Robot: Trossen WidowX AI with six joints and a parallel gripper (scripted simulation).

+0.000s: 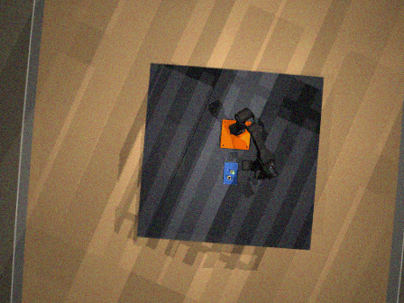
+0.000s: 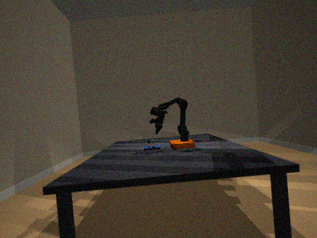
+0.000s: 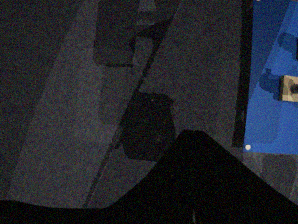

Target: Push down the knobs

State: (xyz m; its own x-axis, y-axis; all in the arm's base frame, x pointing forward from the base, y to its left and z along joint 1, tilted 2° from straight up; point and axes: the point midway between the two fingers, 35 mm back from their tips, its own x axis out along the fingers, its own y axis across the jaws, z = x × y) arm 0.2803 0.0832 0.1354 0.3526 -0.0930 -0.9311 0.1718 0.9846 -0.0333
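Note:
The blue circuit board [image 1: 227, 167] [image 2: 146, 148] [image 3: 265, 127] stands on the table, cut off at the right in the wrist view. A green knob [image 1: 233, 172] [image 2: 153, 141] and a dark knob [image 2: 148, 142] stand up from it. How far each sits from its potentiometer is too small to tell. One beige potentiometer [image 3: 286, 90] shows at the wrist view's right edge, with a dark round top. My gripper [image 2: 157, 132] [image 3: 191, 140] is shut with nothing visible between the fingertips. It points down, well above table height, to one side of the board and apart from it.
The orange base [image 1: 227, 142] [image 2: 182, 144] of the arm stands beside the board. The dark arm [image 1: 259, 142] [image 2: 182, 120] rises from it and bends over toward the board side. Shadows of the arm fall on the dark table [image 1: 180, 203] [image 2: 117, 173].

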